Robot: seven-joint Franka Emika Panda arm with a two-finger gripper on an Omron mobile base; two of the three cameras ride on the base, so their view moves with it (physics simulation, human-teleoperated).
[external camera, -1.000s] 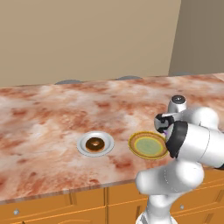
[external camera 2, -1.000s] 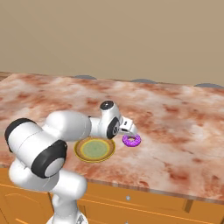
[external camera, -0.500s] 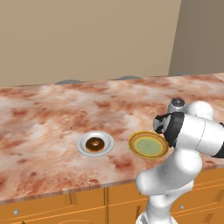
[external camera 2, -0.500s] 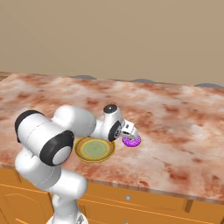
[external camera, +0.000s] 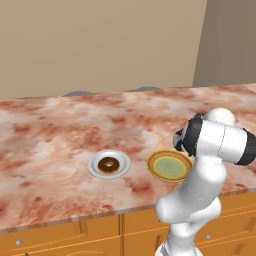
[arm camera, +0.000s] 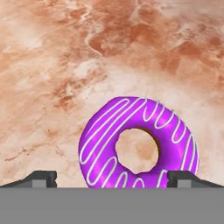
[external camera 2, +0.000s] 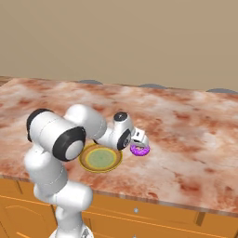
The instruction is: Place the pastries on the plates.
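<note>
**Open gripper poised at the purple doughnut on the marble counter**

A plain beige wall (external camera: pixel 100 45) backs the scene, with a greyer panel (external camera: pixel 230 40) at its right end in the left base view. Below it runs a long counter (external camera: pixel 60 130) of reddish-brown and cream marbled stone, over orange wooden cabinet fronts (external camera: pixel 65 240) with small round knobs.

The white arm (external camera 2: pixel 60 139) bends low over the counter's front part. Just beside it lies the yellow-rimmed plate (external camera 2: pixel 100 158) with its pale green centre bare. Well to that plate's left in the left base view sits the white-grey plate (external camera: pixel 109 164), and the chocolate-brown doughnut (external camera: pixel 108 164) rests in its middle.

The purple doughnut (arm camera: pixel 138 143), striped with thin light lines, lies flat on the bare stone just to the right of the yellow-rimmed plate in the right base view, on neither plate.

The gripper (arm camera: pixel 111 177) is right at this doughnut, jaws spread wide. In the hand view the two dark fingertips (arm camera: pixel 41 177) stand on either side of the ring's near edge, apart from it, gripping nothing.
</note>
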